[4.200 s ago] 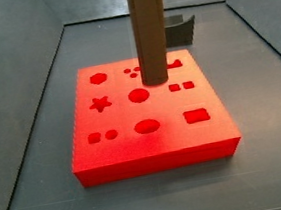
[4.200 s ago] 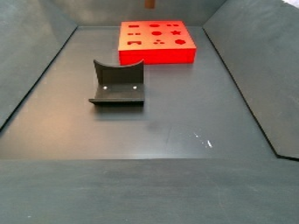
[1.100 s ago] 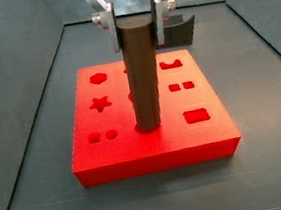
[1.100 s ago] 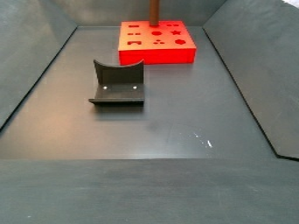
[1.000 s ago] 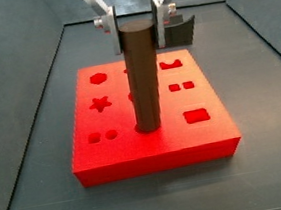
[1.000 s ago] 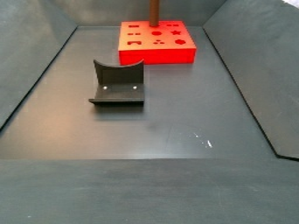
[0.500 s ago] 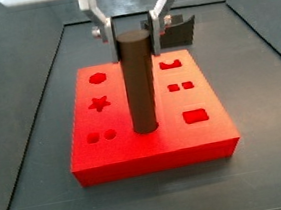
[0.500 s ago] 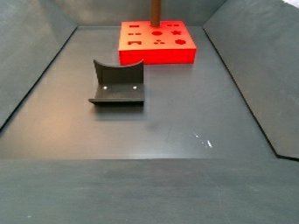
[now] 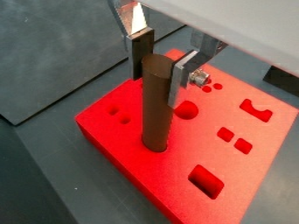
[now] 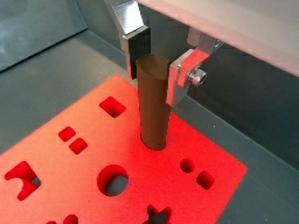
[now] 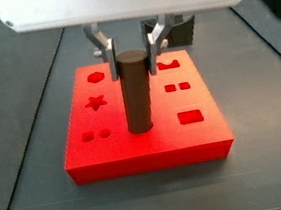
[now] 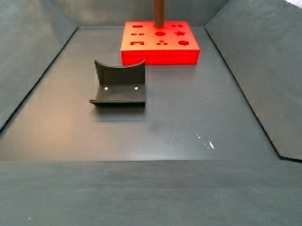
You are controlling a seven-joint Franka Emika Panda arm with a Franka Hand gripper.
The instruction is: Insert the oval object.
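Observation:
The oval object (image 11: 135,93), a dark-brown peg, stands upright with its lower end in a hole near the front edge of the red block (image 11: 144,149). My gripper (image 11: 131,66) hangs over the block, its silver fingers on either side of the peg's top, shut on it. Both wrist views show the peg (image 9: 156,105) (image 10: 155,101) between the fingers of the gripper (image 9: 162,80) (image 10: 158,79), rising from the red block (image 9: 128,140) (image 10: 70,171). In a side view only the peg (image 12: 158,11) shows above the far block (image 12: 165,55).
The fixture (image 12: 118,84) stands on the dark floor, well apart from the block; it also shows behind the block (image 11: 183,29). Several other shaped holes (image 11: 190,117) open in the block's top. Grey walls ring the floor.
The gripper has come down with the peg. The peg stands lower in the block's hole than half a second ago, with less of it showing above the red top.

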